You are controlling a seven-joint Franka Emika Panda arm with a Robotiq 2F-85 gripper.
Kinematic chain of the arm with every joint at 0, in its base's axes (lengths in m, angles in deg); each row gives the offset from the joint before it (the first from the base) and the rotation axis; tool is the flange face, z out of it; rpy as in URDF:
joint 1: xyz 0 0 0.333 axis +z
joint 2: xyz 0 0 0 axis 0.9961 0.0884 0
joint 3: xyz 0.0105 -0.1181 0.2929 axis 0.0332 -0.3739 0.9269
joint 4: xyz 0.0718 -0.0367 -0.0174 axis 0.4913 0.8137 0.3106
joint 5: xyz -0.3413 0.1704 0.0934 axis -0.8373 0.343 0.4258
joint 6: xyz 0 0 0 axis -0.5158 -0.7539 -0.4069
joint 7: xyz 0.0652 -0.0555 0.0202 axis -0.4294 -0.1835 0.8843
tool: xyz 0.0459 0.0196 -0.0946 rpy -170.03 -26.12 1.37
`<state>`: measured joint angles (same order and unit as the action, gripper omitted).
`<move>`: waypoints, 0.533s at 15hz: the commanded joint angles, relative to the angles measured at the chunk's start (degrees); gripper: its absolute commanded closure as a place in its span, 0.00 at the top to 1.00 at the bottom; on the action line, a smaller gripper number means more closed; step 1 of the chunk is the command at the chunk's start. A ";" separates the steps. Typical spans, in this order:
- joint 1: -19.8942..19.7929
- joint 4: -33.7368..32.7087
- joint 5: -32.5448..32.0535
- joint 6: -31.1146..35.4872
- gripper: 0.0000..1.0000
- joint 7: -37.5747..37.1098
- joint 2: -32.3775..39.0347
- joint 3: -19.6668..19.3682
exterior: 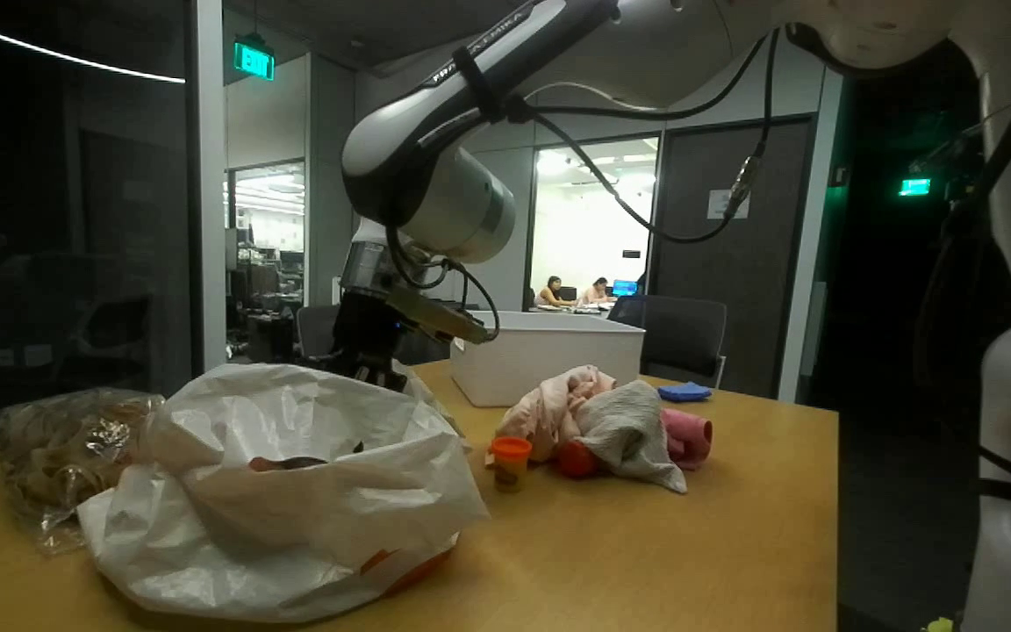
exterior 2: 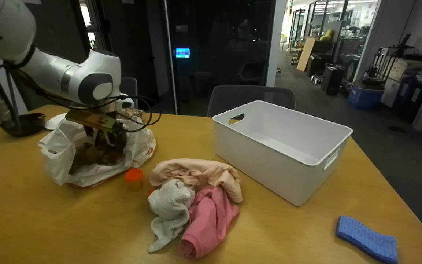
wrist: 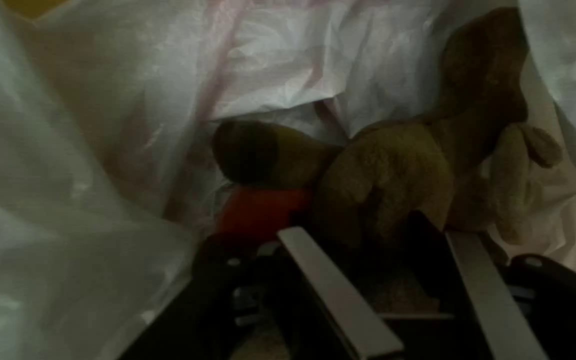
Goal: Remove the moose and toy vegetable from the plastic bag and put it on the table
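The white plastic bag (exterior: 295, 535) stands with its mouth open on the wooden table (exterior: 646, 562). My gripper (exterior: 376, 379) reaches down inside it, also seen with the bag (exterior 2: 143, 146) and gripper (exterior 2: 103, 138) in an exterior view. In the dark wrist view, the moose (wrist: 388, 175), a brown plush, lies in the bag. My gripper's fingers (wrist: 338, 290) stand apart, with brown plush between and just beyond them; whether they press on it is too dark to tell. Beside the left finger, an orange-red thing (wrist: 263, 210) is partly covered, possibly the toy vegetable.
A clear bag of tan bits (exterior: 75, 448) lies beside the plastic bag. Close by stand an orange-lidded tub (exterior 2: 134, 178) and a heap of cloths (exterior 2: 211, 216). A white bin (exterior 2: 269, 165) is farther off, with a blue sponge (exterior 2: 366, 238) near the table edge.
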<state>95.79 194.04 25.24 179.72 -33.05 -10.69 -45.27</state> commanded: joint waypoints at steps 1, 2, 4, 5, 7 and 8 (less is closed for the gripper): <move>-1.46 -0.94 1.18 0.64 0.20 1.22 0.66 0.50; -1.69 -0.77 1.21 0.42 0.14 1.27 0.56 0.43; -2.13 -0.46 1.59 0.59 0.06 1.28 0.03 0.43; -2.37 -0.39 1.88 0.55 0.05 1.41 -0.58 0.45; -2.99 -0.37 3.94 0.46 0.08 1.90 -2.53 0.63; -3.23 -0.37 5.02 0.40 0.04 2.30 -3.70 0.67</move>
<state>93.80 193.77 27.01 179.73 -32.64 -11.19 -45.27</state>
